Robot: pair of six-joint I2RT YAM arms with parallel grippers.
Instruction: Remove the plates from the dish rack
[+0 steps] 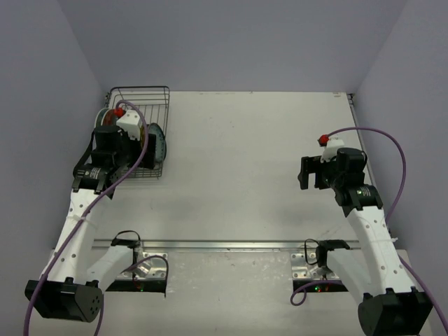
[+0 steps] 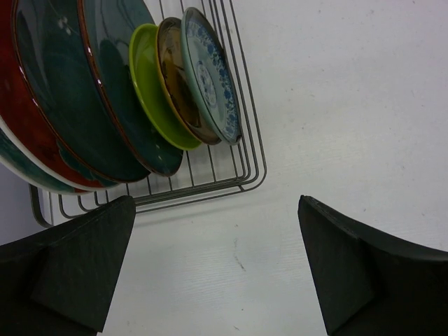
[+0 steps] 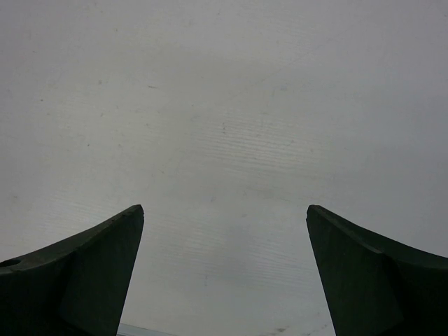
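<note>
We see the plates (image 2: 105,91) standing on edge in the dish rack (image 2: 210,187), the largest cropped. The left end effector (image 2: 217,266) and right end effector (image 3: 224,273) gape wide.

We're over a pale, off-white worktop (image 1: 245,161), matte, flanked by lilac walls. In the upper left of the overhead frame the dish rack (image 1: 152,98) sits flat on it, close to the left wall. In the left wrist view the rack's rounded wire corner rests right on the surface, left of centre. Faint specks and thin scuffs mark the worktop in the right wrist view. Across the bottom of the overhead frame, a metal rail (image 1: 231,245) lies along the near edge.
</note>
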